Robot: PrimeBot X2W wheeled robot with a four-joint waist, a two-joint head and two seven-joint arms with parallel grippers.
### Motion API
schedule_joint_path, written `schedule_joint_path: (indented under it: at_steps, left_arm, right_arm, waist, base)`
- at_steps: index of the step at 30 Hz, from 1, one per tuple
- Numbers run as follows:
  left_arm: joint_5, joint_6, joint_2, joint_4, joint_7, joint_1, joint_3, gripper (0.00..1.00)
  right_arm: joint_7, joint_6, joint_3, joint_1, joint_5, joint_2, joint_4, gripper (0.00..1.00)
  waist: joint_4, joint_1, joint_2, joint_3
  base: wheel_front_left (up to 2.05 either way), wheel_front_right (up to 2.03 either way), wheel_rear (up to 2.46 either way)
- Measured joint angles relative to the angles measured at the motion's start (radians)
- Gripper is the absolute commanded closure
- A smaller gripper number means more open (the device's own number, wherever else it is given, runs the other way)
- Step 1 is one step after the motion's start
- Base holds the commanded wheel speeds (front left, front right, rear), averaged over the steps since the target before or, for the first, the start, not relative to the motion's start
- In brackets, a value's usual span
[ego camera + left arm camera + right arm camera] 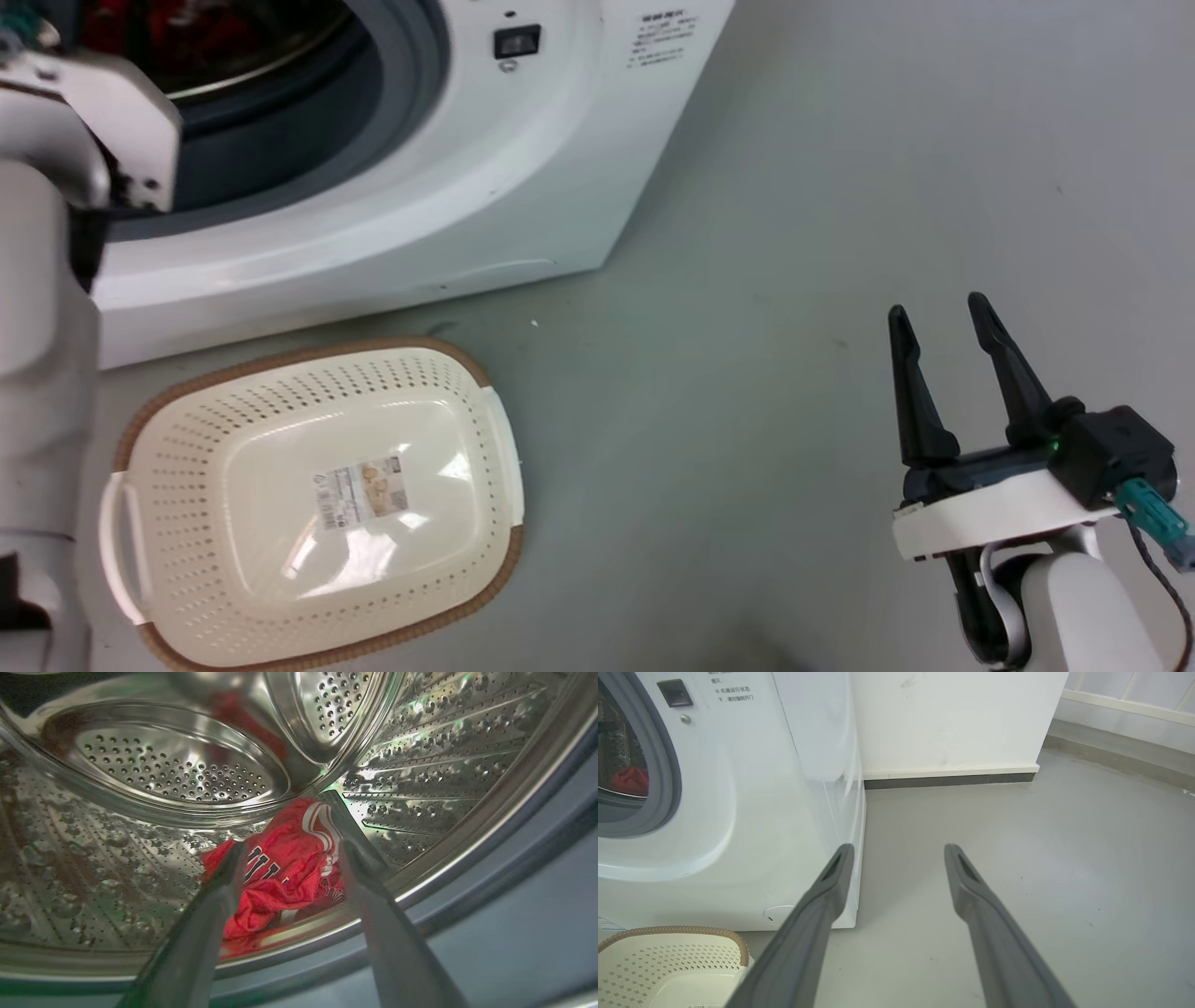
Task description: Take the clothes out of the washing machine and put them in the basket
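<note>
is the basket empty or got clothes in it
Empty: the basket shows a bare cream floor and its label sticker, while the red clothes lie in the washing machine.

The right end effector (936, 310) has long black tapered fingers (920, 401) on a white plate (990, 518), with a teal plug (1153, 513) and dark cable (1169, 583). The left arm (37, 355) is pale white.

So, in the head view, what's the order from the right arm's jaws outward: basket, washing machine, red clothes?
From the right gripper, nearest first:
1. washing machine, its lower front corner, to the upper left.
2. basket, on the floor, further left.
3. clothes, inside the drum, far upper left.
</note>
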Motion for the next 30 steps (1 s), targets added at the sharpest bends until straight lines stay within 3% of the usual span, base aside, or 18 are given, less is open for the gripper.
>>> schedule_joint_path:
  at_steps: [18,30]
  left_arm:
    - [0.024,-0.054,0.248,0.057,0.374,-0.327,-0.095,0.00]
    - [-0.125,-0.056,0.465,-0.020,0.655,-0.413,-0.228,0.00]
  right_arm:
    - [-0.032,0.000,0.086,-0.108,0.101,0.000,0.074,0.00]
    - [-0.032,0.000,0.121,-0.124,0.126,0.001,0.057,0.00]
  waist:
    - [-0.146,0.0000,0.0000,0.217]
    - [-0.206,0.0000,0.0000,0.316]
  base:
    - [0.00,0.00,0.00]
    - [0.00,0.00,0.00]
